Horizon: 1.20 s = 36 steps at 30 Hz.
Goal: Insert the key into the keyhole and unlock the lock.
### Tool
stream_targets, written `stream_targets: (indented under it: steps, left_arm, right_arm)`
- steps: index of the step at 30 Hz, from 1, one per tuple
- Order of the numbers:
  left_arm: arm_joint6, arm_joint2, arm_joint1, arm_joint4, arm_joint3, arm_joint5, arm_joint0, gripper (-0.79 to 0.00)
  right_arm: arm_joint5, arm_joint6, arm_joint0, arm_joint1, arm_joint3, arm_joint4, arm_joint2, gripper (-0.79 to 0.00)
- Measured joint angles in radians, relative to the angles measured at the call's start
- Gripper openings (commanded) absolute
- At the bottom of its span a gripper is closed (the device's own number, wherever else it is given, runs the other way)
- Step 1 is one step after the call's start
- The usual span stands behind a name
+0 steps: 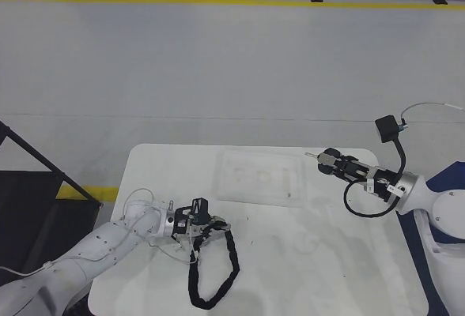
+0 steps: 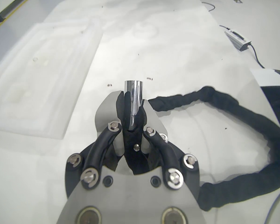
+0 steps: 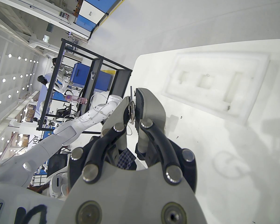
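Two grippers are seen over the white table [image 1: 335, 261], each closed on one part of the job. The chrome lock cylinder [image 2: 133, 92] is clamped between the narrow jaws of the left gripper [image 2: 130, 101] above the table's near left part, and its round end is pointed out past the fingertips. The black sleeved cable [image 2: 247, 115] joined to it is laid in a loop on the table beside that gripper [image 1: 197, 221]. The key [image 3: 131, 108] is pinched in the right gripper [image 3: 131, 103], whose jaws are drawn close on it; its thin blade is left sticking out beyond the fingertips. This gripper [image 1: 325, 158] is held above the table's far right part, just beside the right edge of the white foam tray [image 1: 260, 175]. Key and lock are kept well apart, with the tray's near corner between them.
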<state>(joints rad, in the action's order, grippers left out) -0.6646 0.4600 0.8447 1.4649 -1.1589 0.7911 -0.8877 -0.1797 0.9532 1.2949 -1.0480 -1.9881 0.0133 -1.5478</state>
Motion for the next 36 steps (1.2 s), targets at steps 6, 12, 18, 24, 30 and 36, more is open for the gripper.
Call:
stream_targets:
  steps: [6,12,18,24,30,36]
  left_arm:
    - [-0.006,0.045,-0.017,0.009,-0.112,0.031,-0.006,-0.785]
    - [0.005,0.099,-0.024,-0.044,-0.222,0.043,-0.012,-0.785]
    - [0.044,0.158,-0.028,-0.086,-0.326,0.001,-0.021,-0.785]
    - [0.055,0.203,-0.024,-0.129,-0.394,-0.029,-0.030,-0.785]
    - [0.010,0.216,-0.009,-0.139,-0.402,-0.005,-0.021,-0.785]
    - [-0.047,0.207,0.020,-0.190,-0.339,0.034,0.001,-0.785]
  right_arm:
    - [-0.003,0.013,0.009,0.002,0.008,0.019,0.014,-0.785]
    - [-0.054,0.226,-0.029,0.015,0.028,0.089,0.093,-0.785]
    - [-0.120,0.326,-0.070,0.023,-0.038,0.080,0.127,-0.785]
    - [-0.185,0.353,-0.093,0.031,-0.151,0.080,0.126,-0.785]
    - [-0.221,0.385,-0.099,0.043,-0.248,0.108,0.114,-0.785]
    - [-0.225,0.372,-0.100,0.050,-0.284,0.107,0.103,-0.785]
